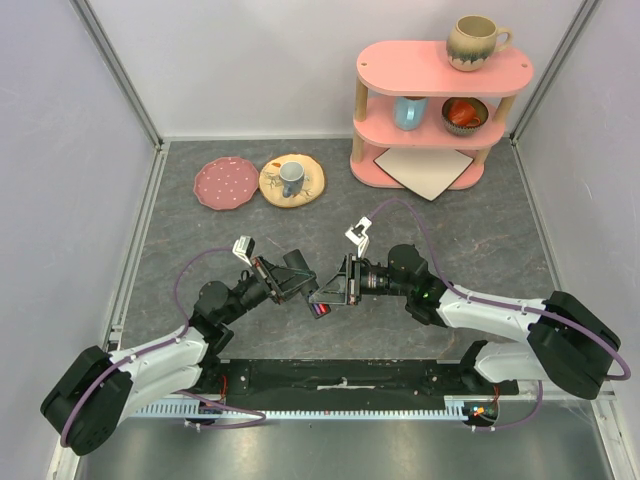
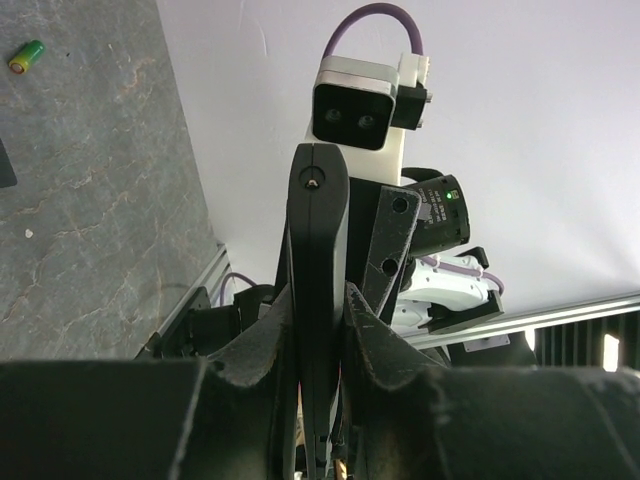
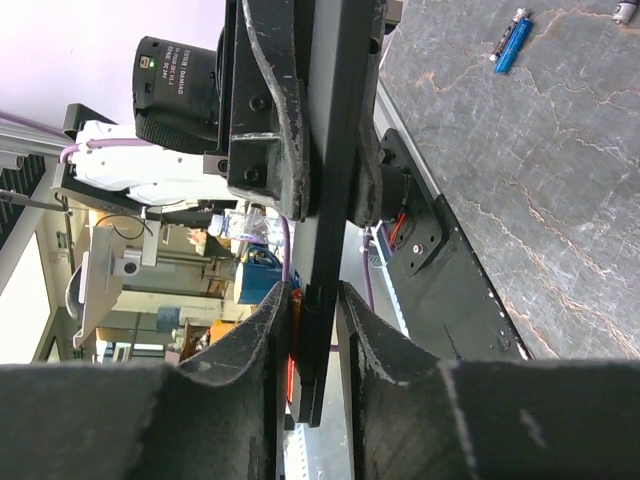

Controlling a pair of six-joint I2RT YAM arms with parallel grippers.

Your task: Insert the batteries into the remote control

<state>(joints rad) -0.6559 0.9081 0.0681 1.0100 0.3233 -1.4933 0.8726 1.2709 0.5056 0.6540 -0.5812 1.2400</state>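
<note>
Both arms hold the black remote control (image 1: 325,291) in the air over the middle of the table, edge-on to both wrist cameras. My left gripper (image 1: 298,284) is shut on one end; in the left wrist view the remote control (image 2: 318,230) rises from between the closed fingers of the left gripper (image 2: 318,297). My right gripper (image 1: 341,284) clamps the other end. In the right wrist view, one finger of the right gripper (image 3: 307,296) presses an orange-red battery (image 3: 295,345) against the remote control (image 3: 335,150). Loose on the table lie a green battery (image 2: 27,55) and a blue battery (image 3: 510,41).
At the back right stands a pink shelf (image 1: 440,70) with a mug (image 1: 474,42), a blue cup and a red bowl, and a white board (image 1: 425,170) on its bottom shelf. A pink plate (image 1: 225,183) and a yellow plate (image 1: 305,188) with a cup lie at the back left.
</note>
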